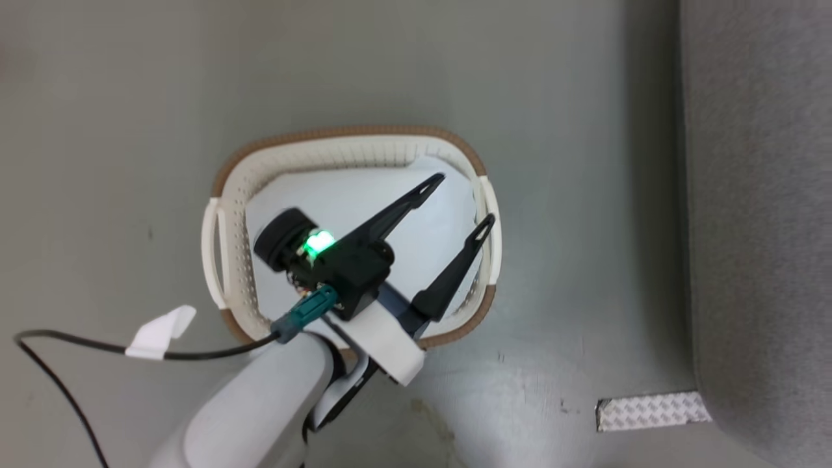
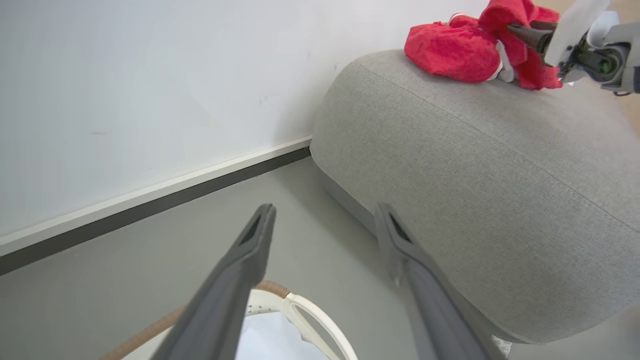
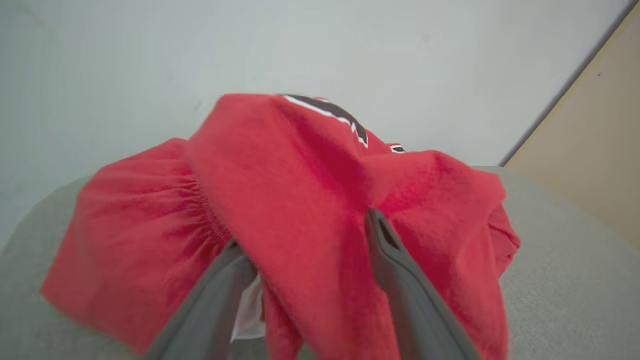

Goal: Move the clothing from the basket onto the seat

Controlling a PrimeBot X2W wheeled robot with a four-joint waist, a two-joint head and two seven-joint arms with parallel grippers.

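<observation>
The clothing (image 2: pixel 450 47), bright red with white trim, lies bunched on top of the light-grey seat (image 2: pixel 475 175). In the right wrist view the red clothing (image 3: pixel 300 175) drapes between and over my right gripper (image 3: pixel 307 232), whose fingers stand apart, open, on the seat (image 3: pixel 560 280). The left wrist view catches that right gripper (image 2: pixel 517 31) poking into the pile. My left gripper (image 1: pixel 462 201) hovers open over the cream basket (image 1: pixel 351 133), whose white bottom is bare. In the left wrist view, the left gripper (image 2: pixel 325 212) holds nothing, with the basket rim (image 2: pixel 300 305) below it.
The seat (image 1: pixel 760 195) runs down the right edge of the head view. A black cable with a white tape tag (image 1: pixel 159 331) hangs from my left arm. A metal tread strip (image 1: pixel 650 411) sits by the seat's foot. A white wall with a baseboard (image 2: pixel 150 197) stands behind.
</observation>
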